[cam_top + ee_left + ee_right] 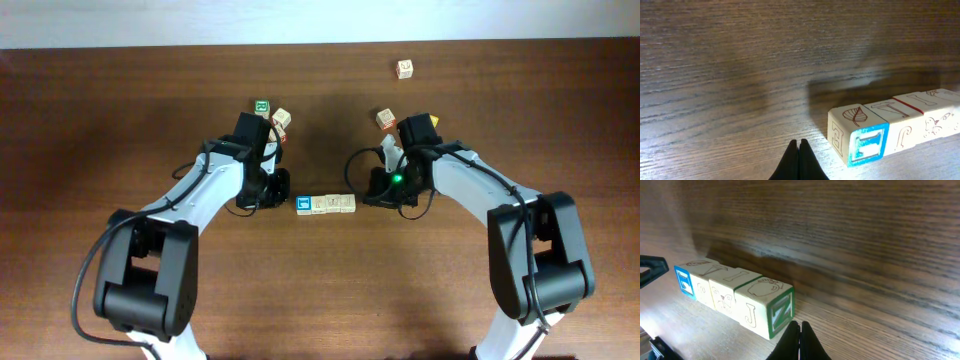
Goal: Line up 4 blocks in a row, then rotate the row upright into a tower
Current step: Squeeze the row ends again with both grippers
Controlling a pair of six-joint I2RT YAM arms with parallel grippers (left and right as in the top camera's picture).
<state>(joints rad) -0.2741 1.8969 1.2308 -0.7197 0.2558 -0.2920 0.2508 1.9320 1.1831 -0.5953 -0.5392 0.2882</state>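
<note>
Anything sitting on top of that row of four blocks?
Nothing: the row of four blocks shows bare printed top faces in every view. It rests flat on the table; its bottom faces are covered and cannot be seen.

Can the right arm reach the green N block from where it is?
Probably yes: the right gripper, shut, sits close beside the green N block, nothing between them; it would have to open to grasp.
</note>
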